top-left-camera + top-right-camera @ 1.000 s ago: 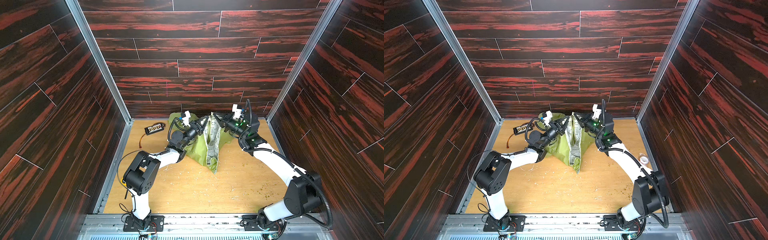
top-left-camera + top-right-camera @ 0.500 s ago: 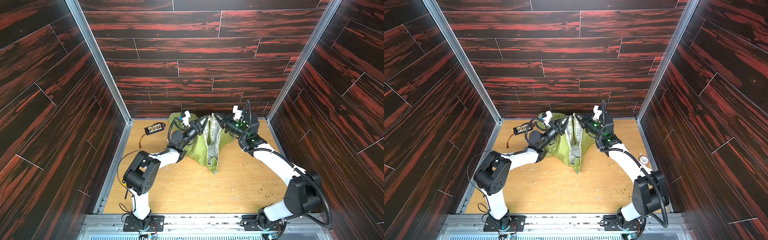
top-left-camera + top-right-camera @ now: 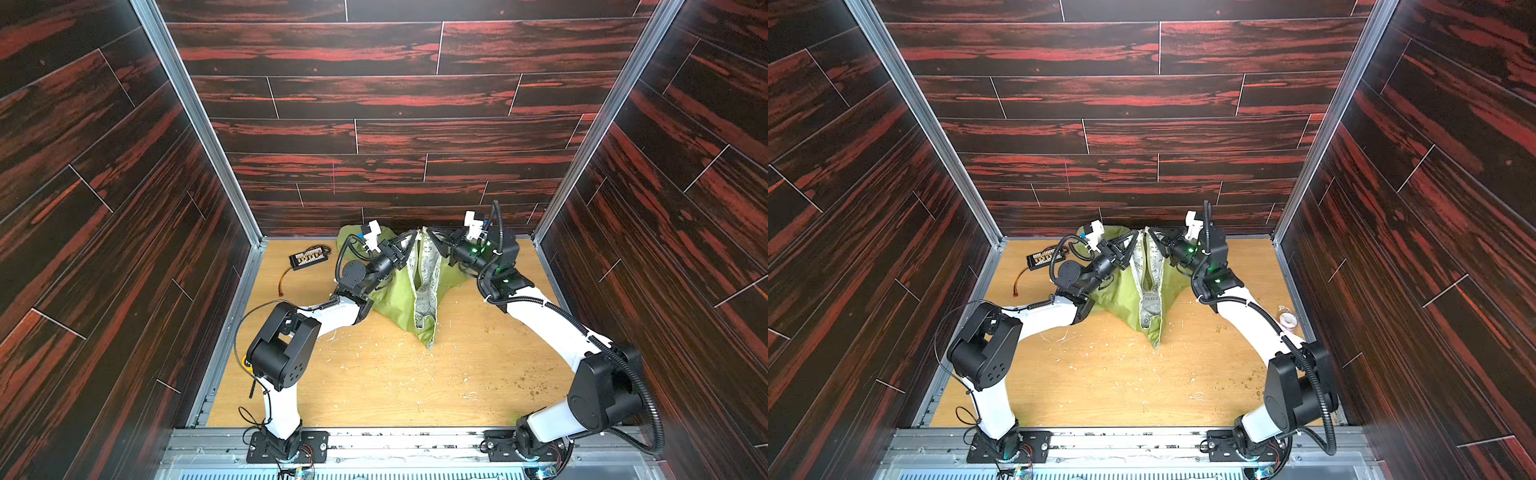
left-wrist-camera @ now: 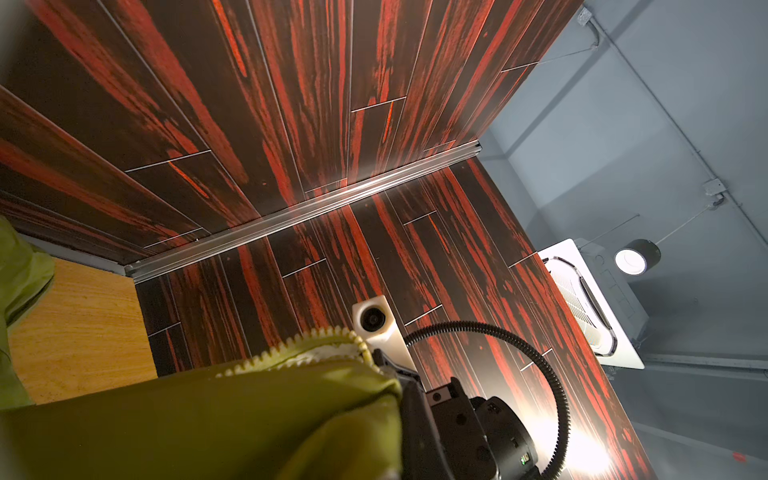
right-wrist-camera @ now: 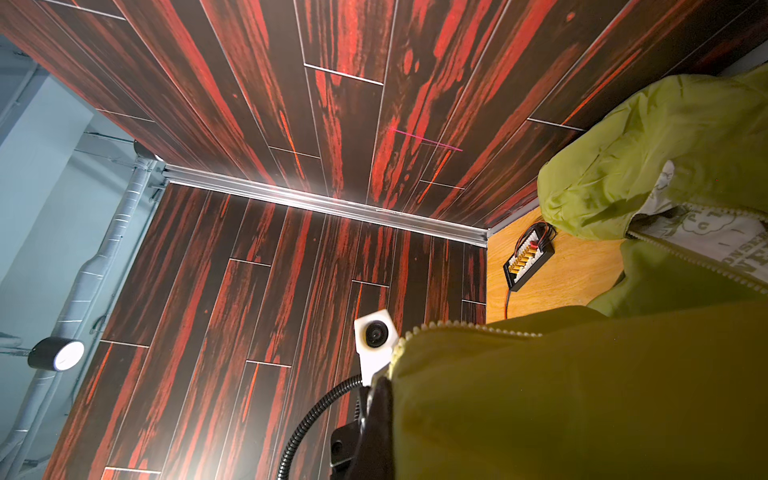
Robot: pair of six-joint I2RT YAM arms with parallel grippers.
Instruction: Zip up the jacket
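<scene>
- Jacket (image 3: 390, 297), mid far edge of surface (image 3: 374, 386); front unzipped, lining (image 3: 424, 286) exposed.
- Left end effector (image 3: 410, 240), right end effector (image 3: 433, 236): clenched on opposite zipper edges, held high, probably for aligning halves.

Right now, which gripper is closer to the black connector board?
Left. The left gripper holds the jacket just right of the connector board; the right gripper holds its other edge, farther right.

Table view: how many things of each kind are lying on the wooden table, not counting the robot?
green jacket: 1
black connector board: 1
tape roll: 1
yellow-and-black tool: 1
Total: 4
</scene>
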